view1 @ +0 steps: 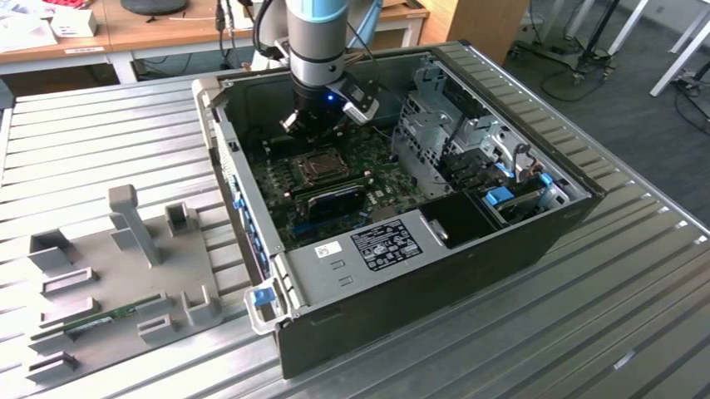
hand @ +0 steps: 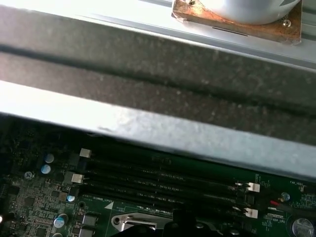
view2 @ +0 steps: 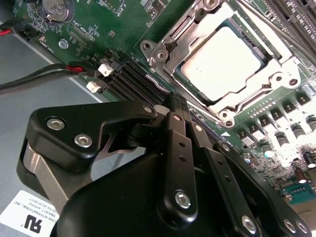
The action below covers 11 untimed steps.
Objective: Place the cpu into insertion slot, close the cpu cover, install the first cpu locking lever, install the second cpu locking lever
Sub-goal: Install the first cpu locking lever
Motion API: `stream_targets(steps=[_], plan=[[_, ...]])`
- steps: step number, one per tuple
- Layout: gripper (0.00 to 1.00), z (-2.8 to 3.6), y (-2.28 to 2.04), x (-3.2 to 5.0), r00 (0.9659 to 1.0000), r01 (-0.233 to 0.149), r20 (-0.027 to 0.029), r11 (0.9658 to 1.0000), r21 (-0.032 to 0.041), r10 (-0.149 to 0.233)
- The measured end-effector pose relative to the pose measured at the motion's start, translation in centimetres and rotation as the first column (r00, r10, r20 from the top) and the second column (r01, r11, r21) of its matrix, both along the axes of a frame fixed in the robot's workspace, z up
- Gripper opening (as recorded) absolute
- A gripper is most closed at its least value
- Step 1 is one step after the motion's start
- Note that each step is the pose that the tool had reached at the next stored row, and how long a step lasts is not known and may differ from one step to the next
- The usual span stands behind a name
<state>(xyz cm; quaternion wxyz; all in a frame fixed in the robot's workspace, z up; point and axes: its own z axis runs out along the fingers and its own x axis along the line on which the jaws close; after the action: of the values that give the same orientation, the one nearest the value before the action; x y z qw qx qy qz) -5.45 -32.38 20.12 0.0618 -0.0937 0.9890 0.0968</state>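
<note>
Arm: the arm [view1: 322, 29] comes down near upright from the top edge of the exterior view, a grey tube with a light-blue band.
Wrist: the wrist [view1: 328, 90] is dark and points downward, with a small blue light on it.
Gripper: the gripper [view1: 301, 125] hangs below the wrist, tips down.
Fingers: in the second wrist view, the black linked fingers [view2: 178, 148] meet at the tips, with nothing seen between them.

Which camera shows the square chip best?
The second wrist view: the cpu sits in the insertion slot, close and bright. The exterior view has it tiny inside the case. The first wrist view catches a silvery socket edge.
</note>
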Motion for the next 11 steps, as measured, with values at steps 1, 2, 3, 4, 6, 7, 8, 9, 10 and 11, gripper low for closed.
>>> stream_targets(steps=[1, 2, 3, 4, 6, 7, 8, 9, 10, 11], plan=[[0.10, -0.01, -0.01, 0.02, 1.0000, 0.000, -0.0001, 1.0000, -0.0001, 0.000], [0.10, -0.03, -0.02, 0.04, 1.0000, 0.000, -0.0001, 1.0000, -0.0002, 0.000], [0.10, -0.04, -0.03, 0.07, 1.0000, 0.000, -0.0001, 1.0000, -0.0003, 0.000], [0.10, -0.07, -0.03, 0.10, 1.0000, 0.000, -0.0001, 1.0000, -0.0002, 0.000], [0.10, -0.11, -0.04, 0.17, 1.0000, 0.000, 0.0000, 1.0000, -0.0001, 0.000], [0.10, -0.14, -0.04, 0.20, 1.0000, 0.000, 0.0000, 1.0000, -0.0001, 0.000], [0.10, -0.16, -0.04, 0.23, 1.0000, 0.000, 0.0000, 1.0000, -0.0001, 0.000], [0.10, -0.17, -0.04, 0.26, 1.0000, 0.000, -0.0001, 1.0000, -0.0002, 0.000], [0.10, -0.19, -0.04, 0.29, 1.0000, 0.000, -0.0001, 1.0000, -0.0001, 0.000], [0.10, -0.21, -0.04, 0.32, 1.0000, 0.000, 0.0000, 1.0000, -0.0001, 0.000]])
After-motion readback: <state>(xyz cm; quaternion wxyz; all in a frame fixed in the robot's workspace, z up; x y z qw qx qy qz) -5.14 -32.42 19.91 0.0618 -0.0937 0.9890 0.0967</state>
